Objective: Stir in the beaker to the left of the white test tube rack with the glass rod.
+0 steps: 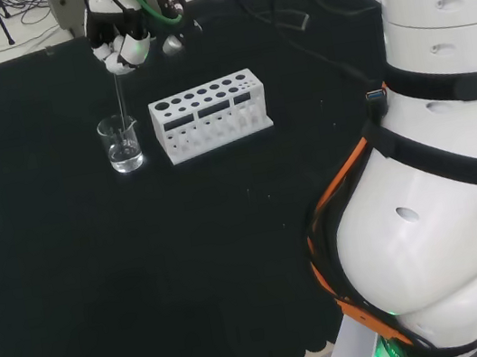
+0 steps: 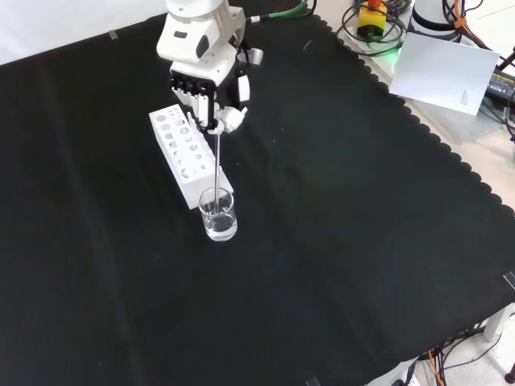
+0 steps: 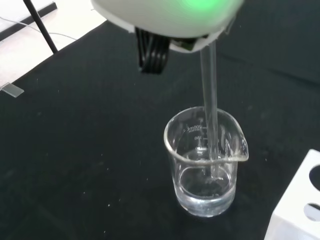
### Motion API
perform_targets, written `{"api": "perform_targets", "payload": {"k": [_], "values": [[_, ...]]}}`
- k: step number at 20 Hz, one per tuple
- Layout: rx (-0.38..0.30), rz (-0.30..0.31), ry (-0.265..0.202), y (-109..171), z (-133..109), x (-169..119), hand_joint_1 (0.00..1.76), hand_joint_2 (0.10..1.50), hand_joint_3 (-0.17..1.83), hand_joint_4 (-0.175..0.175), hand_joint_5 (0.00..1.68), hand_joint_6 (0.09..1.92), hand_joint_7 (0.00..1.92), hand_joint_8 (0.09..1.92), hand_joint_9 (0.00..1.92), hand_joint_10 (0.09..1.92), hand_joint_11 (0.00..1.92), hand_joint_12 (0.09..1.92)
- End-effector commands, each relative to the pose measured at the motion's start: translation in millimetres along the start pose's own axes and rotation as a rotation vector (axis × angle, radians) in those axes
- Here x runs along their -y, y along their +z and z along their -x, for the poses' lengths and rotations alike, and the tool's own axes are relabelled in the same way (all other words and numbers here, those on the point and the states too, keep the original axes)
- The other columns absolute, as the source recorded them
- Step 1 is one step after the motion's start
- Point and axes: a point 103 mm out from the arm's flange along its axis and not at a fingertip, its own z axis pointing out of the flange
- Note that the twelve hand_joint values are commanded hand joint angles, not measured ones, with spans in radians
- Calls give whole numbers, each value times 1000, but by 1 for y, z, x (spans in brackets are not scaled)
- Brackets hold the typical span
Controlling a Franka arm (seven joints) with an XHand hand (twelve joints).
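A small clear beaker (image 1: pixel 122 144) (image 2: pixel 218 215) (image 3: pixel 206 162) with a little clear liquid stands just left of the white test tube rack (image 1: pixel 210 115) in the head view. In the front view it stands in front of the rack (image 2: pixel 182 149). The hand (image 1: pixel 122 47) (image 2: pixel 211 92) hangs above the beaker, its fingers curled round the top of a thin glass rod (image 1: pixel 119 98) (image 2: pixel 220 161) (image 3: pixel 210 105). The rod runs straight down into the beaker. In the wrist view its tip sits in the liquid near the bottom.
Black cloth (image 2: pixel 346 241) covers the bench, with a scalloped edge at the front view's right. The arm's white links (image 1: pixel 436 154) take up the head view's right. A sheet of paper (image 2: pixel 447 68) and cables lie off the cloth.
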Motion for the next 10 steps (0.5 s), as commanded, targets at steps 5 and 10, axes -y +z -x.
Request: {"api": "perform_targets", "payload": {"k": [5, 10], "values": [[13, 5, -31, 6, -36, -12, 1204, 614, 841, -175, 1167, 933, 1454, 1257, 1844, 987, 1839, 1039], [0, 5, -61, 8, -36, -40, 1204, 614, 840, -175, 1167, 933, 1454, 1258, 1846, 988, 1842, 1040]]}}
